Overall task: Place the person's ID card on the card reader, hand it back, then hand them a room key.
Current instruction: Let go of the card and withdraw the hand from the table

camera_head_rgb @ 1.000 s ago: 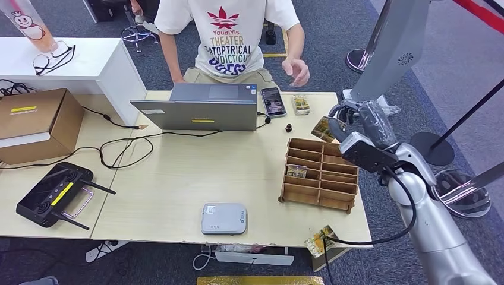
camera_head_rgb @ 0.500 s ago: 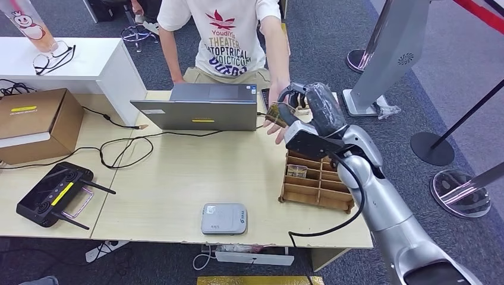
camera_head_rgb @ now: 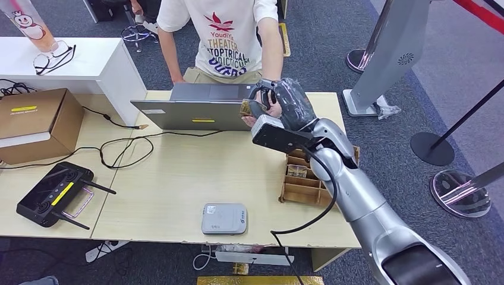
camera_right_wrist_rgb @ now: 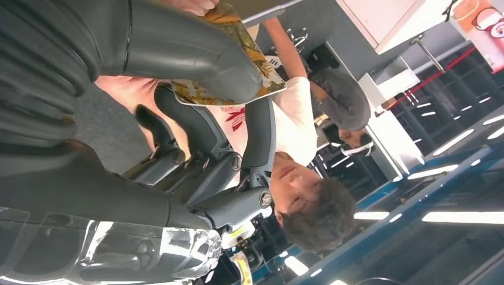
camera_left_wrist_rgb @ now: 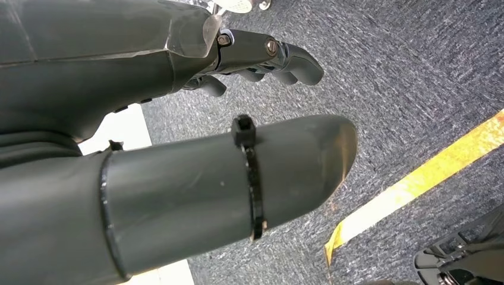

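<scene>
Fingers [camera_right_wrist_rgb: 196, 127] and thumb of right hand [camera_head_rgb: 274, 100] pinching room key [camera_right_wrist_rgb: 238, 77], person's hand [camera_head_rgb: 261, 116] seemingly touching underneath, left hand [camera_left_wrist_rgb: 178, 136] fingers apart over carpet

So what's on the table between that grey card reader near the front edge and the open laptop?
In the head view, only bare tabletop lies between the card reader and the laptop, apart from a black cable running just in front of the laptop.

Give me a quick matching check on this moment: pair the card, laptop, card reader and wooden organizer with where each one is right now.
Things:
1. card
2. laptop
3. card reader
4. wooden organizer

Places:
A. table's near edge
B. pinched in the right hand
C. under the right forearm
D. table's far edge, before the person

Pairs: 1-B, 2-D, 3-A, 4-C
</scene>
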You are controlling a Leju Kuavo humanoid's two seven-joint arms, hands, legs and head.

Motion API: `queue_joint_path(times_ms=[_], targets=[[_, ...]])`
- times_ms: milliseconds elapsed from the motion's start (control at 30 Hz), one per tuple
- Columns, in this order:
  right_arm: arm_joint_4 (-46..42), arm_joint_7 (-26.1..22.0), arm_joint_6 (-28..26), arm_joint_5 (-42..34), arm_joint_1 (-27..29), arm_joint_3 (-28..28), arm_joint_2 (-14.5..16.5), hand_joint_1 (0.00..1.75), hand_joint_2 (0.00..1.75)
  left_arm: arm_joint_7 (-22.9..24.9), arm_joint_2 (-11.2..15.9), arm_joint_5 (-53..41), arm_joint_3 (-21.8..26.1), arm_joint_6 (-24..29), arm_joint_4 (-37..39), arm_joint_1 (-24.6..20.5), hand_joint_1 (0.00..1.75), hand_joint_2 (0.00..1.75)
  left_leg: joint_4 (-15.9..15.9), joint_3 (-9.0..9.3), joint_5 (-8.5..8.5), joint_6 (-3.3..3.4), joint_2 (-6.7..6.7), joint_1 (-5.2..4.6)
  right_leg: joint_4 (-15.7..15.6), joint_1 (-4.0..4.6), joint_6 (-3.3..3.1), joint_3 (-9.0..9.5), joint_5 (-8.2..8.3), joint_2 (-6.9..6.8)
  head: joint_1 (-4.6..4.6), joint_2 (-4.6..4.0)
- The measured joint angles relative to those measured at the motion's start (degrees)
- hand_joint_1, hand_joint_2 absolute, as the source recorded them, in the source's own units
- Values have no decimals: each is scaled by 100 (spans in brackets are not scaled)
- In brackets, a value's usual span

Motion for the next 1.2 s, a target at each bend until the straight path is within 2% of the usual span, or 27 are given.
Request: queue_joint_path(times_ms=[33,67,133,933,1200], targets=[[47,-17,-36,-1,-4,11,2,24,175,26,-8,-4,-9,21,0,-1,0,0,0,0,0,0,0,0,0,0,0,0,0,0,0,0],[92,-39,-71,-1,-5,19,3,8,175,50,-20,-10,-19,40,0,-2,0,0,0,0,0,0,0,0,0,0,0,0,0,0,0,0],[176,-76,-127,-2,-3,32,3,0,175,86,-42,-31,-37,59,0,-11,0,0,0,0,0,0,0,0,0,0,0,0,0,0,0,0],[558,-319,-263,-102,10,184,82,0,175,140,-77,148,-73,197,0,-19,0,0,0,1,0,0,0,0,0,0,0,0,0,0,0,0],[154,-561,-310,-772,499,106,85,0,175,128,-76,223,-70,252,0,17,0,0,0,1,0,0,-1,0,-1,1,0,-1,-1,-1,0,0]])
